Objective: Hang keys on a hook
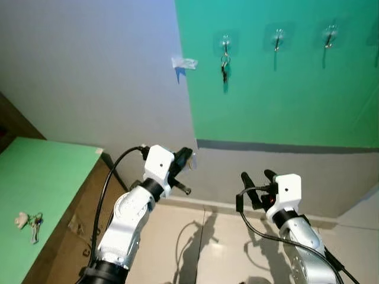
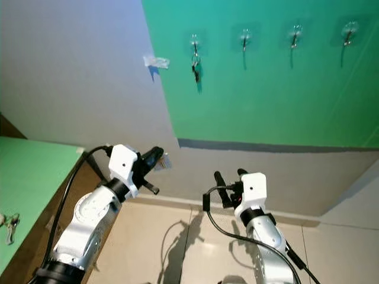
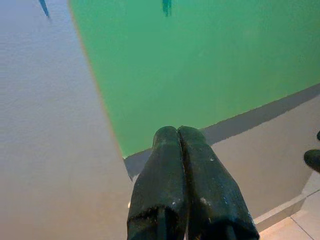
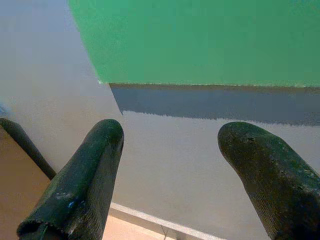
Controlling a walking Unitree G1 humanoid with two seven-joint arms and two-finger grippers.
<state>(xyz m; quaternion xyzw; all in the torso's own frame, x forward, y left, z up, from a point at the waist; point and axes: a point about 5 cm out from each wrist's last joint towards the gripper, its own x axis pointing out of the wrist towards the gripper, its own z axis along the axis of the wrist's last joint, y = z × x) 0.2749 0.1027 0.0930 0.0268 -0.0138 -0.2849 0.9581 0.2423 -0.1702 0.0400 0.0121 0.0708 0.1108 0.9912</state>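
A bunch of keys (image 1: pixel 225 66) hangs from the leftmost hook (image 1: pixel 225 41) on the green wall panel (image 1: pixel 284 94). Three more hooks (image 1: pixel 278 37) to its right carry nothing. A second bunch of keys (image 1: pixel 29 223) lies on the green table (image 1: pixel 53 177) at the far left. My left gripper (image 1: pixel 185 157) is raised toward the wall below the panel's corner; its fingers (image 3: pixel 182 185) are pressed shut, and a small pale bit by the tips cannot be identified. My right gripper (image 1: pixel 258 176) is held low near the wall, open, with nothing between its fingers (image 4: pixel 80 185).
A scrap of white tape (image 1: pixel 185 62) sticks to the grey wall beside the panel. A dark grey band (image 1: pixel 284 147) runs under the panel. Pale floor tiles (image 1: pixel 219 248) lie below both arms, and the table's brown side (image 1: pixel 77 213) stands by my left arm.
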